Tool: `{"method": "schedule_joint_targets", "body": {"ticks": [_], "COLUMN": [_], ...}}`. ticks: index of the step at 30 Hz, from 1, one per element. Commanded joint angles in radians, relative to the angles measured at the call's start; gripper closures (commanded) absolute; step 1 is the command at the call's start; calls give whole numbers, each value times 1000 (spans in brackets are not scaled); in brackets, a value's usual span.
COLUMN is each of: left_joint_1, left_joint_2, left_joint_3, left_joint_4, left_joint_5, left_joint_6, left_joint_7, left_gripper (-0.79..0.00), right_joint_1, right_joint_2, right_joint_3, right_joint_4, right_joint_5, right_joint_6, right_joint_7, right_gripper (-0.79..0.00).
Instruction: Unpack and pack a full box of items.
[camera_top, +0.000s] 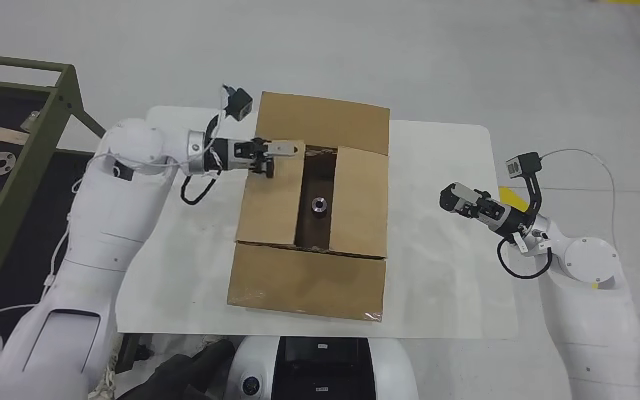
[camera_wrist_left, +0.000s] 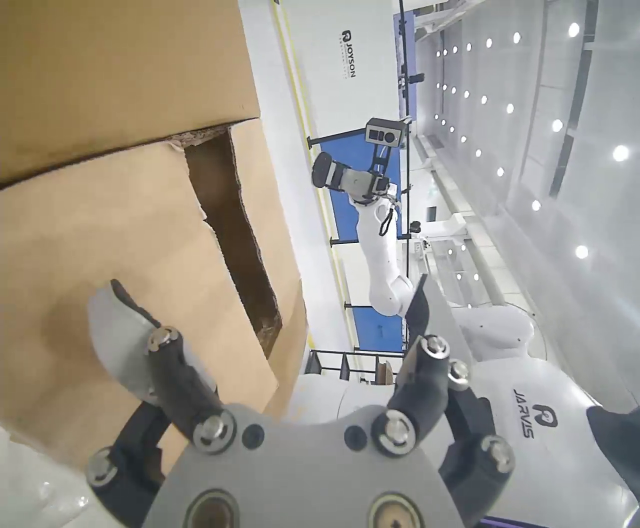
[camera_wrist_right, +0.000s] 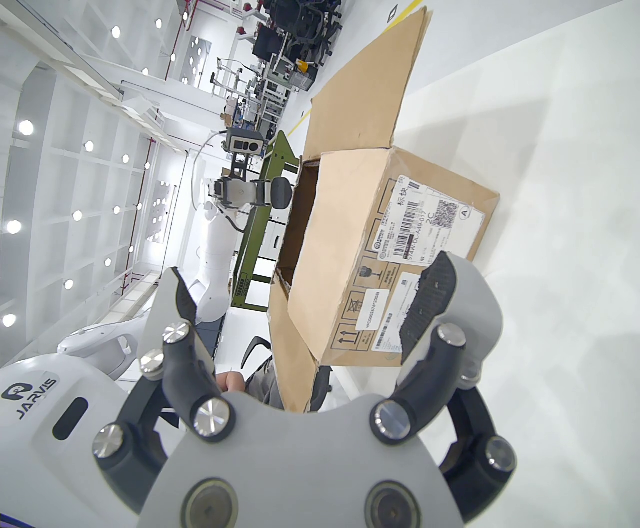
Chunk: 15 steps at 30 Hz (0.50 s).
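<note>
A brown cardboard box stands in the middle of the white table, its far and near flaps spread flat. The two side flaps lie partly over the opening, leaving a dark gap. In that gap sits a small round metal item. My left gripper is open at the box's far left corner. In the left wrist view the gripper has one finger against the cardboard. My right gripper is open, apart from the box on its right, over bare table.
The white table has free room to the right of the box. A green metal frame stands off the table's far left corner. The box's near flap reaches almost to the table's front edge.
</note>
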Motion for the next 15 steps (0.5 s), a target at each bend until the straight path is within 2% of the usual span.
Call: {"method": "schedule_joint_targets", "body": {"ticks": [1,10,15], "left_joint_1": [7,15,2], "left_joint_2": [1,3,7], "left_joint_3": [7,6,-47], "left_joint_4": [-10,-16,11], "left_joint_5": [43,51,-37], "left_joint_6": [-6,9,10], "left_joint_7": [39,72,76], "left_gripper": [-785,-785,-785], "right_joint_1": [0,0,0], "right_joint_2": [0,0,0], "right_joint_3": [0,0,0], "right_joint_4": [0,0,0], "right_joint_5": [0,0,0], "right_joint_6": [0,0,0], "right_joint_7": [0,0,0], "right_gripper": [-785,-785,-785]}}
